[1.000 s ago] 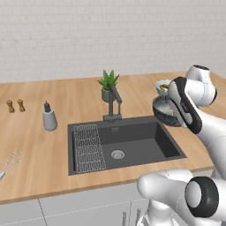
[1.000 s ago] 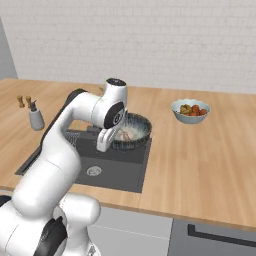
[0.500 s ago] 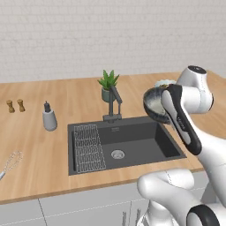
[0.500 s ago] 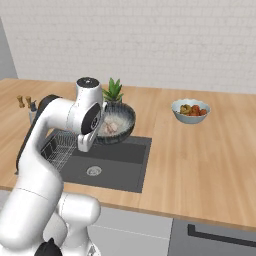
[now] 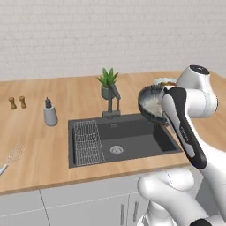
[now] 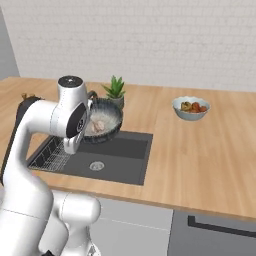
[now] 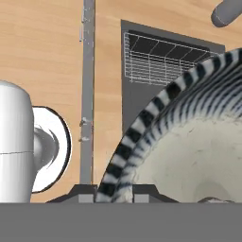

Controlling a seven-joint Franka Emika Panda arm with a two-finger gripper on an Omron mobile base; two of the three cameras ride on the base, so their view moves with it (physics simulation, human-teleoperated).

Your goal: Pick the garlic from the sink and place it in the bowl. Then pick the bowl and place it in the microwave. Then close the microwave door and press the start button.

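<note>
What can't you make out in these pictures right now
- Grip on the bowl: in the right base view the arm covers the bowl's near rim and the gripper.
- Garlic: a pale lump inside the bowl, too small to show detail.
- White bowl of food: in the left base view the arm and dark bowl cover most of it.
- Sink: in the hand view the bowl covers its basin and drain.

A pale, whitish brick-patterned wall [image 5: 88,35] runs behind a light wooden countertop [image 6: 200,150]. Beyond the hand, at the wall side, stands a small green potted plant [image 5: 107,83]. Well off to the hand's left sit a grey soap dispenser bottle [image 5: 50,113] and two small brown shakers [image 5: 17,102]. Below the counter's front edge are plain light-grey cabinet fronts [image 5: 66,205]. The light is even and soft.
</note>
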